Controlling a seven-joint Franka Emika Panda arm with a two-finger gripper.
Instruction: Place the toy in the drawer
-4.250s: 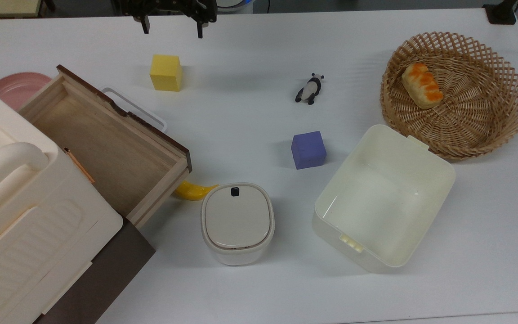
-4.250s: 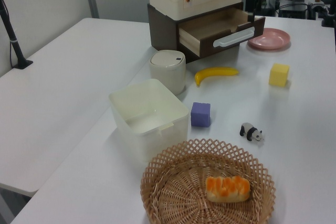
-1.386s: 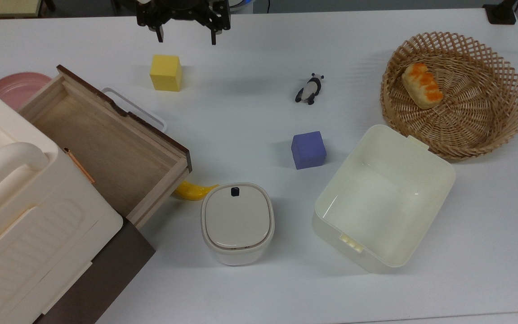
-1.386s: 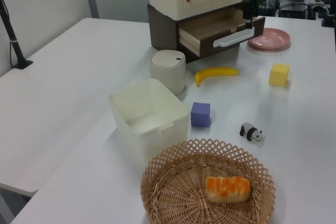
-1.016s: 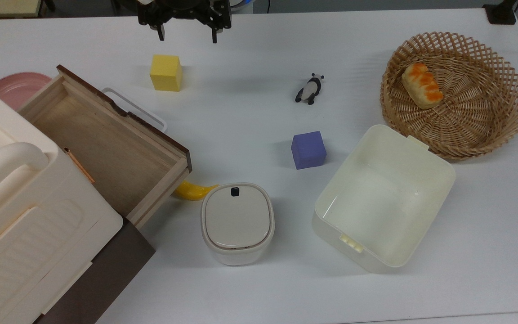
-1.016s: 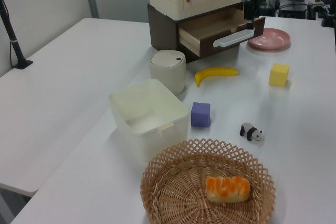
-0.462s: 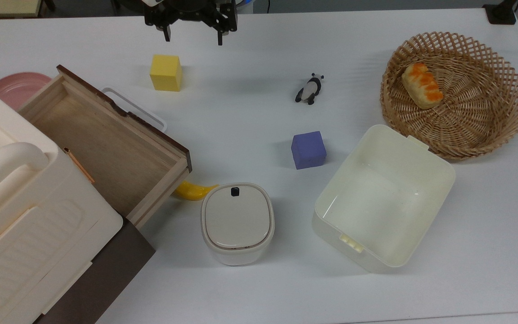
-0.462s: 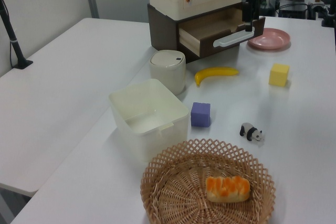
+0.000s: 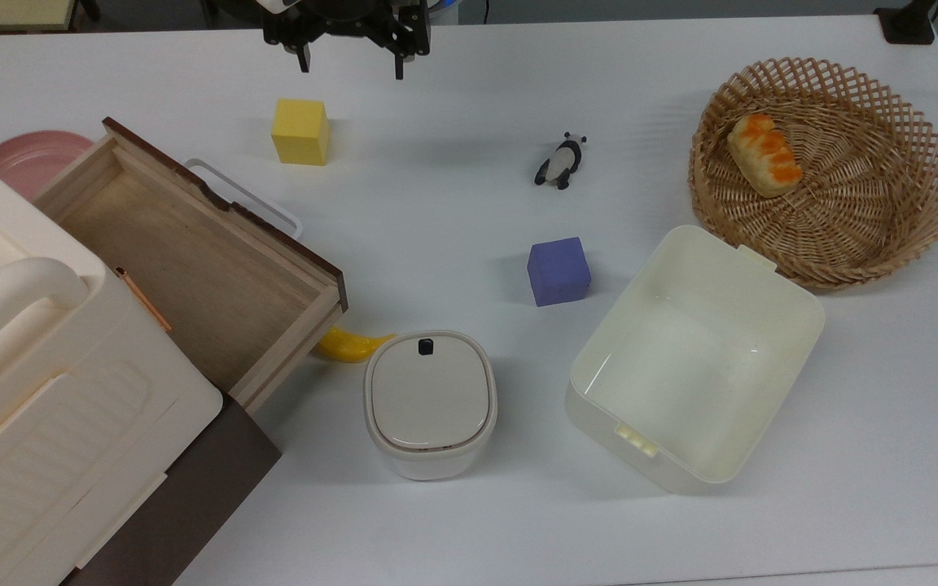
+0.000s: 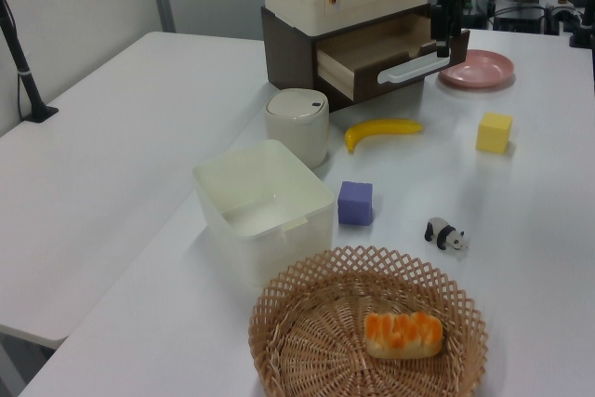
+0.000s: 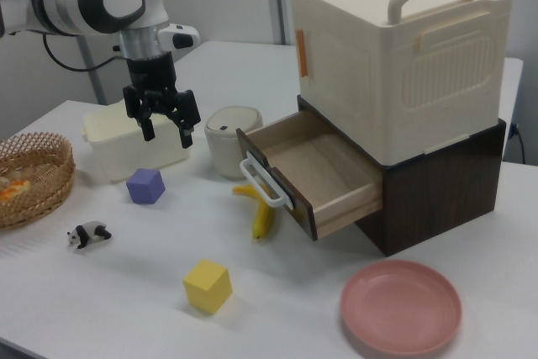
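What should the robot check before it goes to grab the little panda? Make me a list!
1. End effector open and holding nothing: ok.
2. Panda toy free on the table, touching nothing: ok.
3. Drawer pulled open, its wooden floor bare: ok.
4. End effector above the panda: not ok; it hangs near the yellow cube, at the top view's upper left of the toy.
5. Purple cube apart from the panda: ok.
6. Whether the panda stands or lies: cannot tell.

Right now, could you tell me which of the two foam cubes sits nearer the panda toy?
The purple cube: it sits just below the panda toy in the top view, while the yellow cube lies far off toward the top view's left, by the drawer.
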